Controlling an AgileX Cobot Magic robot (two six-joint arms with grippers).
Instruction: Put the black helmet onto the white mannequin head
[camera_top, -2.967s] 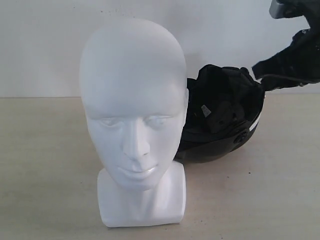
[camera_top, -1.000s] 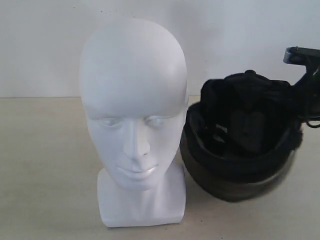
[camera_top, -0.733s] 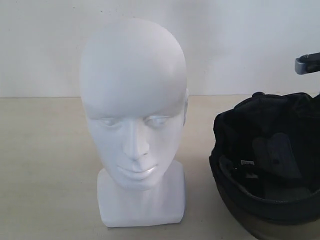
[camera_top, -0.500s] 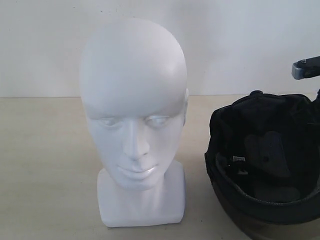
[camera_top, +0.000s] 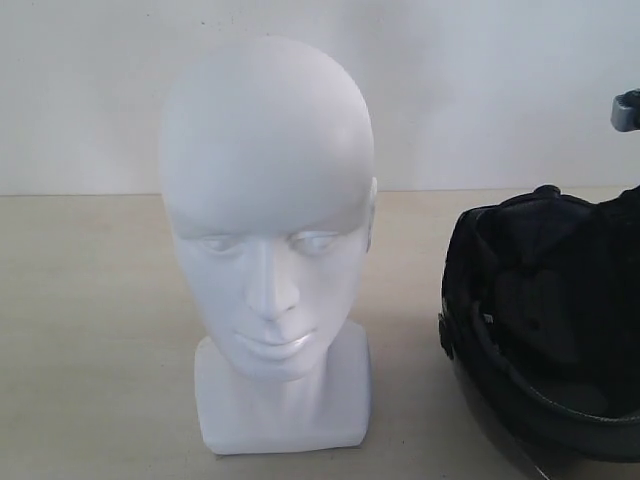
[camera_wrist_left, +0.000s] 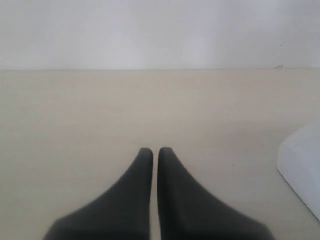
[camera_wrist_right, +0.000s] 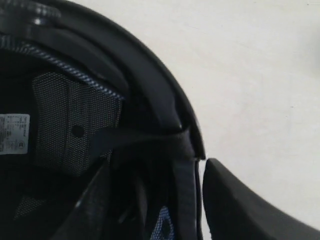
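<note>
Matte black open-face helmet (camera_top: 545, 330) sits off to the right of the glossy white bald plastic mannequin head (camera_top: 265, 240), clear of it. Its padded opening faces the exterior camera and the frame edge cuts it off, so I can't tell if it touches the table (camera_top: 90, 330).

The right hand (camera_wrist_right: 160, 172) is part open at the helmet's rim. One dark finger (camera_wrist_right: 235, 200) is just outside the shell, while the other is lost in the black lining.

The left hand (camera_wrist_left: 151, 151) is closed with just a thin slit between the tips. It holds nothing and hangs low over the table near the head's blocky base.

The table is pale beige and matte, and a plain white wall (camera_top: 500, 90) runs behind the head.
</note>
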